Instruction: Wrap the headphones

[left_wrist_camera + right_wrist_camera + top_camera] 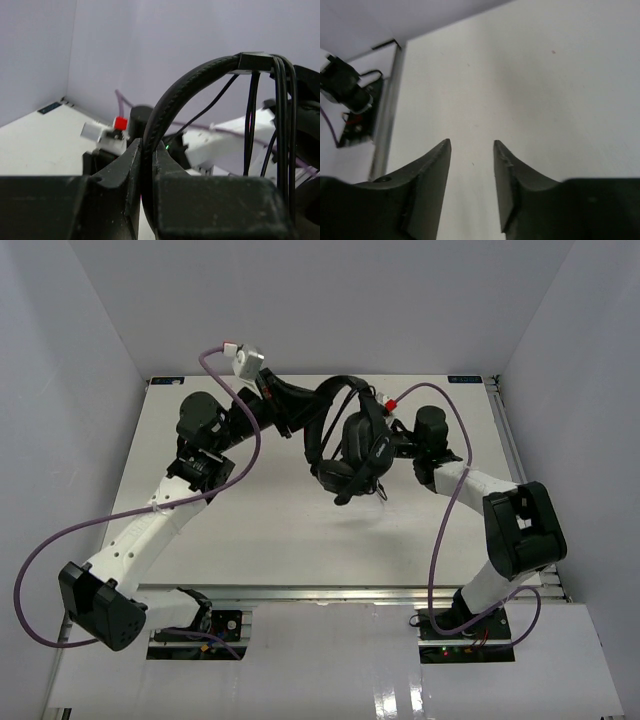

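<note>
The black headphones (345,455) hang in the air above the middle of the table, ear cups low and the thin headband (335,388) arching up to the left. My left gripper (292,405) is shut on that headband (180,95), which stands pinched between the jaws of the left gripper (147,147). Several strands of thin dark cord (282,125) drop from the band's top on the right. My right gripper (385,445) sits just right of the ear cups. In the right wrist view the right gripper (472,145) is open, with only bare table between its fingers.
Purple arm cables (245,455) loop over the left arm, and another purple cable (445,530) runs along the right one. The white table (250,540) has a metal rail (387,115) along its edge. Grey walls stand close on three sides.
</note>
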Tool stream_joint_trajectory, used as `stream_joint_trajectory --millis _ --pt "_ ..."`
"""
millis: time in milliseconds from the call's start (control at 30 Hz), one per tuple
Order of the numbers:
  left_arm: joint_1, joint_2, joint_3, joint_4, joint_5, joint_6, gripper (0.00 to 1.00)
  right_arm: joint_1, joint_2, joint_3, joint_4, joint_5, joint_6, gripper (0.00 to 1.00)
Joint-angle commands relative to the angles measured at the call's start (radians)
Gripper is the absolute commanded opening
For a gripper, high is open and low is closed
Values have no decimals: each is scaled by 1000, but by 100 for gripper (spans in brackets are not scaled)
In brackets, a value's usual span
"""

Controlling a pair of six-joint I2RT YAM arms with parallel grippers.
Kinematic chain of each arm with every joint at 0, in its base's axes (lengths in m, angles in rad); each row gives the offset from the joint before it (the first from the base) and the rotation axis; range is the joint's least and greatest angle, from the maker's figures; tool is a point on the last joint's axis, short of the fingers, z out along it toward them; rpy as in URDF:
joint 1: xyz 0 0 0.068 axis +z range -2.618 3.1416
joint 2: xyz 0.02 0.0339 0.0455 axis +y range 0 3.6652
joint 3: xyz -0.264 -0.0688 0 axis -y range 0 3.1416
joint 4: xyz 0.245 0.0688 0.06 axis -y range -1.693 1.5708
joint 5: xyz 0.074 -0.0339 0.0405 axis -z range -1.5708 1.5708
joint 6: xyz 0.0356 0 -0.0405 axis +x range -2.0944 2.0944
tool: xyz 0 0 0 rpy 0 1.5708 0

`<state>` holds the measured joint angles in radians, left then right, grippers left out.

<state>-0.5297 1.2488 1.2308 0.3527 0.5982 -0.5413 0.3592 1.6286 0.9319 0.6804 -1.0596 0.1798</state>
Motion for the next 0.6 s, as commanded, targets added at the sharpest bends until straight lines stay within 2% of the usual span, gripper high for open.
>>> stream_joint_trajectory --millis 0,33,67,167,267,300,333,400,433,567 --pt "-14 57 109 94 -84 -176 0 52 93 1 611 -48 504 54" --pt "-15 61 120 98 -100 -185 0 56 116 -4 747 -47 582 55" --pt "-15 65 131 95 -115 -187 0 63 125 -12 789 -47 627 56" --pt "-15 67 151 70 -169 -173 0 85 92 -57 765 -55 620 56" --pt "-15 67 155 55 -204 -149 0 98 -14 -108 384 92 307 56" --pt "-15 66 154 56 -205 -149 0 103 -54 -99 172 178 220 57" --pt "-15 67 153 57 -204 -147 0 118 -97 -73 -62 421 -16 61" --pt "-15 64 146 56 -203 -143 0 120 -135 -47 -206 664 -46 72" --pt "-15 60 141 54 -204 -141 0 114 -140 -44 -225 811 -40 74" --pt "-15 28 110 39 -214 -122 0 61 -159 -35 -260 979 -21 83"
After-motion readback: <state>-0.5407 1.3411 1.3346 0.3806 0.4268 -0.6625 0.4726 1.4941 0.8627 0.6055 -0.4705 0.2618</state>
